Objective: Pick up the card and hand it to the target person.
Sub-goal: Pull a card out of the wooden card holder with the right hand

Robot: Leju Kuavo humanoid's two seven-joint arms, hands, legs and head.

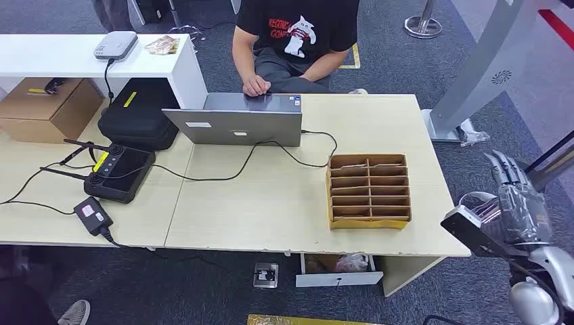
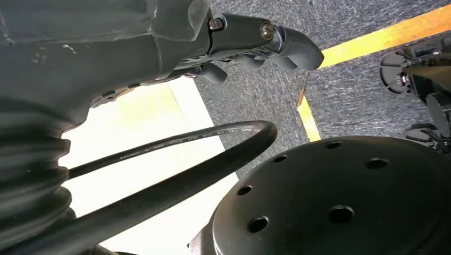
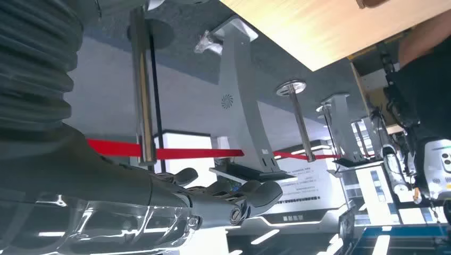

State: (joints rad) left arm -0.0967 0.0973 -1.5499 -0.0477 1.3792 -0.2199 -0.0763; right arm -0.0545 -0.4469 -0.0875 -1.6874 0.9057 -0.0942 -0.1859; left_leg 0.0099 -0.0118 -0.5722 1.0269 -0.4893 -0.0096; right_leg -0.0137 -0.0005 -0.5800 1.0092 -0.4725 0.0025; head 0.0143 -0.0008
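**Right robot hand up beside the surface, card box waiting**

The right robot hand (image 1: 518, 200) hangs off the right edge of the surface (image 1: 271, 203), out over the carpet, fingers stretched and spread, nothing in them. The wrist camera confirms it: the fingers (image 3: 250, 196) are extended and empty. The left robot hand (image 2: 266, 45) points at the floor, fingers stretched out, open.

On the surface, towards the right, sits a brown cardboard organizer (image 1: 369, 191) with two columns of slots; any card inside is too small to make out. Far of it, an open laptop (image 1: 237, 122) faces the person (image 1: 298, 40) seated at the far edge, one hand resting on it. At the left lie a black controller (image 1: 120, 175) and a black case (image 1: 139, 122).
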